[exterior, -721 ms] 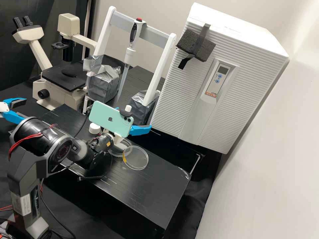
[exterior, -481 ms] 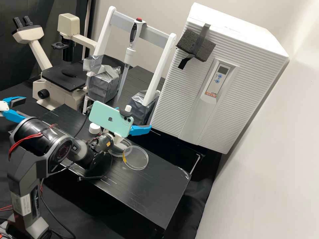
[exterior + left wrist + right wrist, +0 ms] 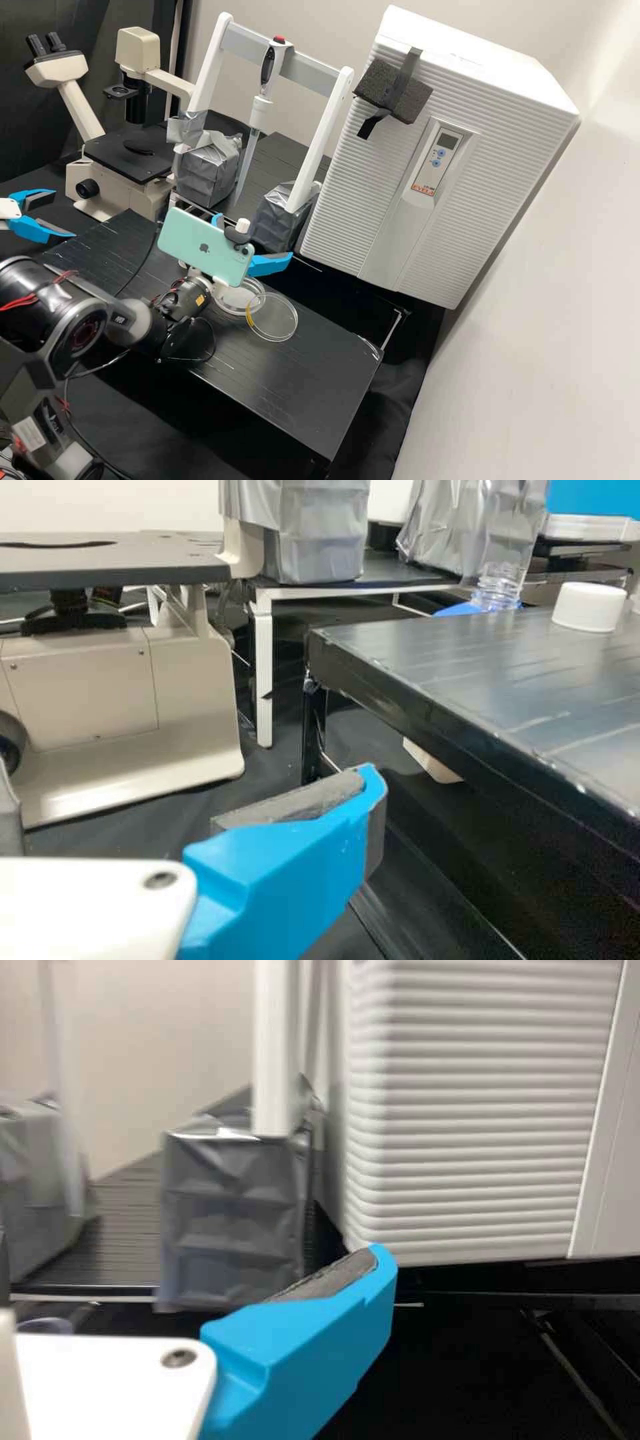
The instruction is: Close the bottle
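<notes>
A clear plastic bottle (image 3: 497, 575) stands behind the raised black platform (image 3: 520, 680), and its white cap (image 3: 590, 605) lies loose on the platform beside it. Something blue shows next to the bottle's neck. In the high view my right gripper (image 3: 257, 243), carrying a mint phone (image 3: 200, 245), hovers open over the platform's back edge, and the phone covers the bottle and cap. My left gripper (image 3: 61, 213) hangs open at the far left, off the platform and below its level, holding nothing.
Two clear petri dishes (image 3: 272, 317) lie mid-platform. Behind stand a pipette (image 3: 257, 113) on its white stand with foil-wrapped feet (image 3: 207, 167), a microscope (image 3: 107, 153) at the left and a big white ribbed unit (image 3: 427, 160) at the right.
The right arm has swung left and lower, carrying its gripper and phone a little left; the phone now covers the cap in the high view. The left gripper has barely shifted.
</notes>
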{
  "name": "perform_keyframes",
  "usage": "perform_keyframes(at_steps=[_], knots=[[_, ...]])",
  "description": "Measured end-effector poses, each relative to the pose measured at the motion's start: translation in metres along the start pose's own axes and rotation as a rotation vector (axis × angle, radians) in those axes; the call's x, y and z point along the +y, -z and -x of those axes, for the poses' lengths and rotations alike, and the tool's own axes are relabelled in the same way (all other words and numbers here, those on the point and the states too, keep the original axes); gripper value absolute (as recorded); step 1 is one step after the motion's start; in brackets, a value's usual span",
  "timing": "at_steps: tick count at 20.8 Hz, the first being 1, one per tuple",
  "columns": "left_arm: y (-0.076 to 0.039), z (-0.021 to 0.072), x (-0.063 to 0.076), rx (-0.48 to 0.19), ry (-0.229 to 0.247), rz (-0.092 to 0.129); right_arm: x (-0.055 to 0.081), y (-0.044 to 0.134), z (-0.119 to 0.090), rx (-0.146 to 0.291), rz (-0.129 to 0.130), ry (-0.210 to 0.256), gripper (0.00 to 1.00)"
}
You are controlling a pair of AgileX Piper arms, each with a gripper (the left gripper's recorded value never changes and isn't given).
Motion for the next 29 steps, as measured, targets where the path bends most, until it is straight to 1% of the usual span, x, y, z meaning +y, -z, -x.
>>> perform_keyframes(at_steps=[1, 4, 6, 8, 9, 11, 16, 20, 24, 29], knots=[[0.0, -0.0007, 0.0, -0.001, -0.001, 0.0, -0.003, 0.001, 0.006, 0.007, -0.002, 0.01, 1.0], [0.002, -0.0039, 0.001, -0.001, -0.003, -0.001, -0.016, 0.003, 0.026, 0.029, -0.006, 0.079, 1.0], [0.002, -0.005, 0.001, -0.014, 0.002, -0.008, -0.022, 0.003, 0.035, 0.041, 0.002, 0.117, 1.0], [0.001, -0.005, 0.0, -0.024, 0.008, -0.013, -0.026, 0.001, 0.043, 0.038, -0.007, 0.136, 1.0], [0.001, -0.005, 0.0, -0.025, 0.008, -0.013, -0.028, 0.001, 0.045, 0.04, -0.008, 0.144, 1.0], [0.0, -0.0053, 0.0, -0.03, 0.01, -0.015, -0.03, 0.002, 0.047, 0.049, -0.008, 0.154, 1.0], [-0.002, -0.0059, 0.0, -0.037, 0.013, -0.016, -0.032, 0.005, 0.048, 0.069, -0.007, 0.16, 1.0], [-0.002, -0.0059, 0.0, -0.037, 0.013, -0.016, -0.037, 0.009, 0.047, 0.09, -0.009, 0.188, 1.0], [-0.002, -0.0055, -0.001, -0.037, 0.014, -0.015, -0.043, 0.01, 0.042, 0.093, -0.01, 0.212, 1.0], [-0.002, -0.0055, -0.001, -0.037, 0.014, -0.015, -0.044, 0.009, 0.042, 0.092, -0.009, 0.213, 1.0]])
